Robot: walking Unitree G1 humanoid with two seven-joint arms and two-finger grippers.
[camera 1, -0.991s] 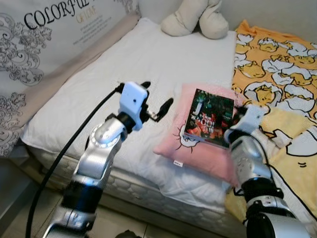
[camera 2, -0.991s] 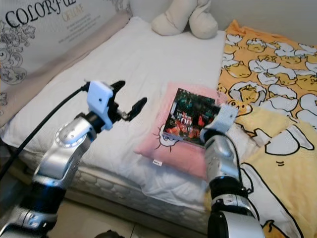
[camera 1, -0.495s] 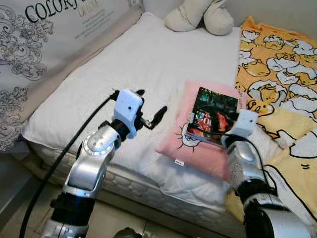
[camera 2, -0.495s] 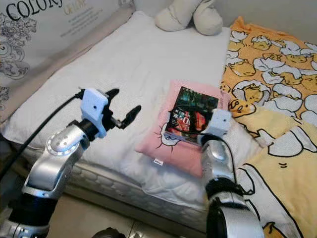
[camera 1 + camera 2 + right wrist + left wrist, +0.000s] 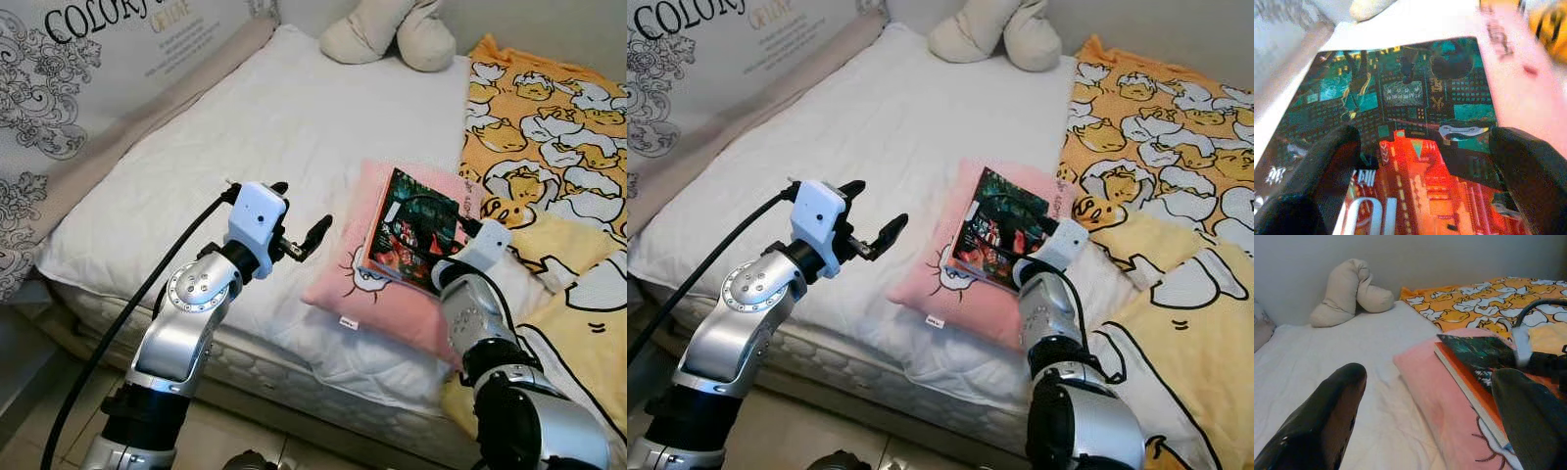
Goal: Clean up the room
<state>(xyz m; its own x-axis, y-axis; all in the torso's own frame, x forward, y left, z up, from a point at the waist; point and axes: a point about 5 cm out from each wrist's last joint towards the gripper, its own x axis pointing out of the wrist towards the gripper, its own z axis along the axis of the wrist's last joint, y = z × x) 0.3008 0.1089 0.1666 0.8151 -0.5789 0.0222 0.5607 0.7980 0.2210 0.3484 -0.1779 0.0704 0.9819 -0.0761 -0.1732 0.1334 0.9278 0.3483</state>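
Observation:
A book (image 5: 409,227) with a dark green and red cover lies tilted on a pink pillow (image 5: 345,282) on the bed. My right gripper (image 5: 1422,142) is at the book's near right corner. It is open, with one black finger (image 5: 1327,171) on each side over the cover. My left gripper (image 5: 302,208) hovers open above the white mattress (image 5: 245,127), just left of the pillow and pointing toward it. It holds nothing.
A cream plush toy (image 5: 387,34) lies at the head of the bed. A yellow patterned blanket (image 5: 549,108) covers the right side. A printed fabric panel (image 5: 88,69) runs along the left. The bed's front edge (image 5: 294,377) drops to the floor.
The book has turned and tipped on the pillow, and my right gripper has shifted slightly along its near edge. The left gripper stays almost where it was. The camera has shifted a little.

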